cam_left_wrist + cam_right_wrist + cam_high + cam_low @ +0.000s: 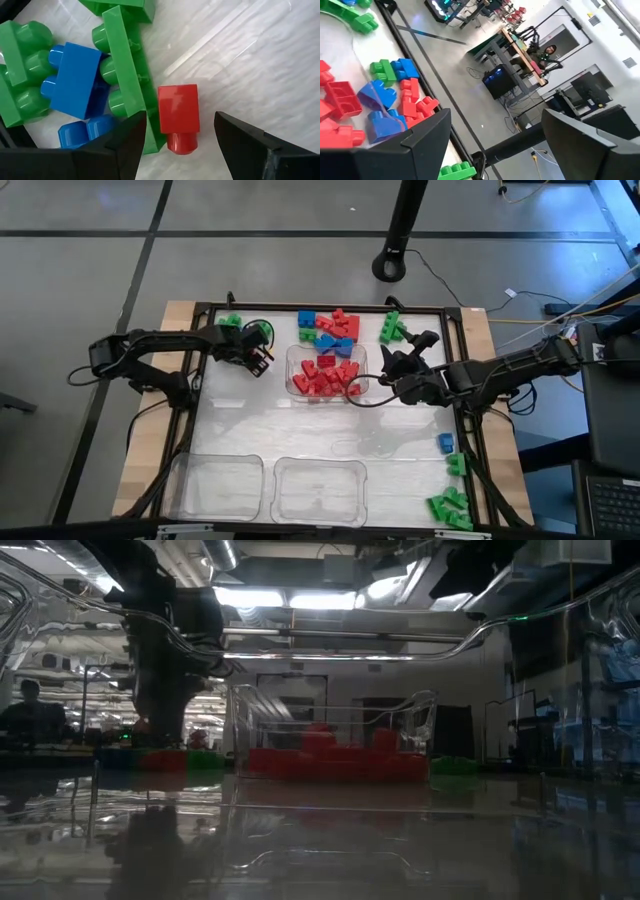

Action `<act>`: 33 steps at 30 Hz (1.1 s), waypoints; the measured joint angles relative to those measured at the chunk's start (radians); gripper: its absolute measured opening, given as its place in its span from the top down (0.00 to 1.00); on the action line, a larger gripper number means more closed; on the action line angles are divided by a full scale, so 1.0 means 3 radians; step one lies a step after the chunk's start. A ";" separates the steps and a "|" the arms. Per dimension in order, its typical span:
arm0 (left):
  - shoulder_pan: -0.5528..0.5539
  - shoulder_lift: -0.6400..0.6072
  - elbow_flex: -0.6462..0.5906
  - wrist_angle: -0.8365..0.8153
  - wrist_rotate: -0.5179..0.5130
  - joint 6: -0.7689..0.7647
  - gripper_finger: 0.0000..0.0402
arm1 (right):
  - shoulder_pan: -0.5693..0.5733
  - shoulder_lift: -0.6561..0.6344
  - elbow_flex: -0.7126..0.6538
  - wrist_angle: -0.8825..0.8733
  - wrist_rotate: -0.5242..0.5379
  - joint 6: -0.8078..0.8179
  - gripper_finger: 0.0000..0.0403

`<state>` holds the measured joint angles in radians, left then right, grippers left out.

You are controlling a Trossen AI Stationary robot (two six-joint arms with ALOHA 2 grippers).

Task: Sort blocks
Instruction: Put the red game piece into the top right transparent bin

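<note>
My left gripper (pixel 258 356) hangs open, pointing steeply down, at the table's far left. In the left wrist view its fingers stand on either side of a single red block (pixel 178 114) lying on the table, without touching it. Beside that block lie a long green block (pixel 127 65) and a blue block (pixel 77 80). My right gripper (pixel 392 366) is open and holds nothing. It is held roughly level just right of a clear tray (pixel 292 360) that holds several red blocks (pixel 325 377). A mixed pile of blocks (pixel 328 330) lies behind that tray.
Two clear trays (pixel 215 485) (pixel 318 488) stand at the near edge. Green blocks (pixel 392 328) lie at the far right of the pile. A blue block (pixel 445 442) and more green blocks (pixel 450 505) lie at the near right. A black frame (pixel 200 360) borders the table.
</note>
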<state>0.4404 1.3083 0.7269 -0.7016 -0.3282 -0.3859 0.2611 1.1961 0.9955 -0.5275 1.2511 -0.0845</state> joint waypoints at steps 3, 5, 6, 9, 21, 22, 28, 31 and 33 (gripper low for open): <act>0.0000 0.0000 0.0000 0.0044 0.0025 -0.0017 0.44 | 0.0000 0.0000 0.0000 -0.0005 -0.0043 -0.0001 0.23; 0.0000 0.0000 0.0000 0.0047 0.0088 -0.0021 0.44 | 0.0000 0.0000 0.0000 -0.0006 -0.0044 0.0000 0.23; 0.0000 0.0000 0.0000 0.0047 0.0101 -0.0024 0.44 | 0.0000 0.0000 0.0000 -0.0006 -0.0043 0.0000 0.23; 0.0000 0.0000 0.0000 0.0044 0.0102 -0.0025 0.44 | 0.0000 0.0000 0.0000 -0.0009 -0.0043 -0.0009 0.23; 0.0000 0.0285 -0.0003 0.0125 0.0102 0.0005 0.44 | 0.0000 0.0003 0.0000 -0.0018 -0.0045 -0.0009 0.23; 0.0000 0.0314 -0.0003 0.0130 0.0096 0.0015 0.44 | 0.0000 0.0003 0.0000 -0.0020 -0.0045 -0.0010 0.23; 0.0022 0.0449 -0.0005 0.0218 0.0020 0.0018 0.44 | 0.0000 0.0003 0.0000 -0.0020 -0.0045 -0.0010 0.23; 0.0021 0.0475 -0.0004 0.0239 0.0016 0.0042 0.44 | 0.0000 0.0003 0.0000 -0.0021 -0.0046 -0.0010 0.23; 0.0020 0.0483 -0.0005 0.0249 0.0015 0.0070 0.44 | 0.0000 0.0003 0.0000 -0.0021 -0.0045 -0.0010 0.23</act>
<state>0.4465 1.4532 0.7254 -0.6269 -0.3237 -0.3649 0.2611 1.1969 0.9955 -0.5339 1.2377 -0.0875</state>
